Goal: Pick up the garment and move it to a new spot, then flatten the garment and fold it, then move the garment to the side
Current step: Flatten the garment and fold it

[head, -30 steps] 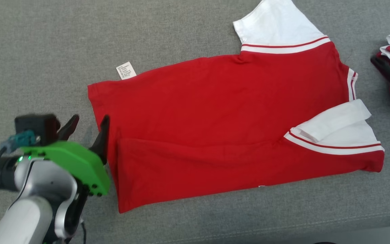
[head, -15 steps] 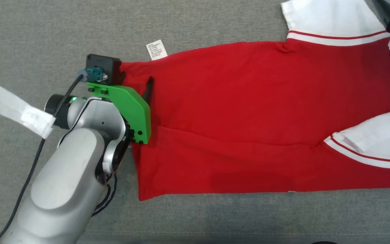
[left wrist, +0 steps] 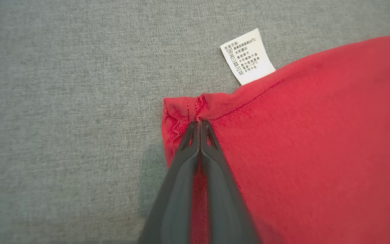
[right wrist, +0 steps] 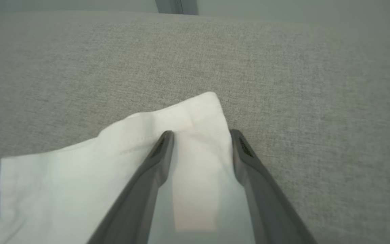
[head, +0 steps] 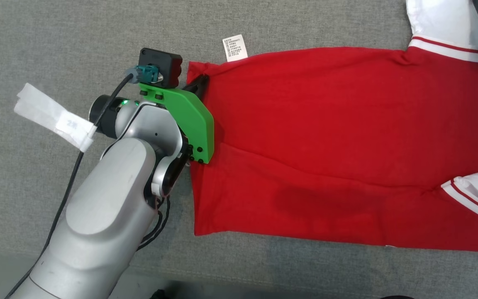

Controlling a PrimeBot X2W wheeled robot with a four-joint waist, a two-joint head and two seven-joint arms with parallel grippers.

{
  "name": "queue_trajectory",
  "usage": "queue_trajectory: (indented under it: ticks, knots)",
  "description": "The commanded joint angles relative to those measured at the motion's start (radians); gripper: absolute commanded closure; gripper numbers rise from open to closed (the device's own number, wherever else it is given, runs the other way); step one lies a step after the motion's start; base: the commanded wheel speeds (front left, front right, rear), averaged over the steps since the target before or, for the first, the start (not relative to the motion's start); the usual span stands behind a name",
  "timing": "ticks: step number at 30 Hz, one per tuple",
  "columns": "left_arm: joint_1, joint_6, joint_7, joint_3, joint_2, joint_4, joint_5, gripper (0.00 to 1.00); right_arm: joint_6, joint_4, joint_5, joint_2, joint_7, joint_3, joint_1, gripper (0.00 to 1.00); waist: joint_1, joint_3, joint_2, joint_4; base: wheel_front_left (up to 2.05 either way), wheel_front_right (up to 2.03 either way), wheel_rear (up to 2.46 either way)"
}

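Red cotton tee (head: pixel 326 137) w/ white sleeves lies spread on the grey woven fabric surface (head: pixel 56 41), 1 long fold along its near side. Left gripper (left wrist: pixel 200 123) is clamped on the bunched hem corner, near the small white care label (left wrist: pixel 247 57). Right gripper (right wrist: pixel 201 134) has jaws apart, astride the white sleeve (right wrist: pixel 80 176) edge, nothing pinched yet. Risks: the left bite looks thin, so the hem could slip on lift. If the right closes on only 1 layer or misses, the tee would likely hang lopsided & twist.
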Motion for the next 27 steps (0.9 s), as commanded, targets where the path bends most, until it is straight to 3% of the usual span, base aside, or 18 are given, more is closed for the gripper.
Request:
queue_trajectory:
  ticks: [1, 7, 14, 19, 27]
  knots:
    - [0.007, -0.007, 0.000, -0.008, -0.003, 0.022, -0.013, 1.00, 0.005, 0.007, 0.022, 0.022, -0.002, 0.027, 0.025, 1.00, 0.0000, 0.000, 0.0000, -0.007, 0.00, 0.00, 0.00]
    - [0.007, 0.004, -0.062, 0.032, 0.034, -0.013, -0.002, 1.00, 0.003, -0.060, 0.083, -0.020, -0.076, 0.085, -0.006, 1.00, 0.0000, -0.035, 0.0000, -0.055, 0.00, 0.00, 0.00]
    - [0.075, 0.041, -0.115, 0.076, 0.101, -0.153, 0.006, 1.00, 0.002, -0.205, 0.189, -0.081, -0.165, 0.144, 0.041, 1.00, 0.0000, -0.100, 0.0000, -0.125, 0.00, 0.00, 0.00]
    - [0.195, 0.072, -0.121, 0.091, 0.157, -0.280, -0.008, 1.00, 0.002, -0.341, 0.282, -0.156, -0.241, 0.139, 0.173, 1.00, 0.0000, -0.179, 0.0000, -0.167, 0.00, 0.00, 0.00]
    - [0.439, 0.130, -0.172, 0.141, 0.227, -0.447, -0.051, 1.00, 0.002, -0.570, 0.393, -0.252, -0.332, 0.057, 0.540, 1.00, 0.0000, -0.256, 0.0000, -0.234, 0.00, 0.00, 0.00]
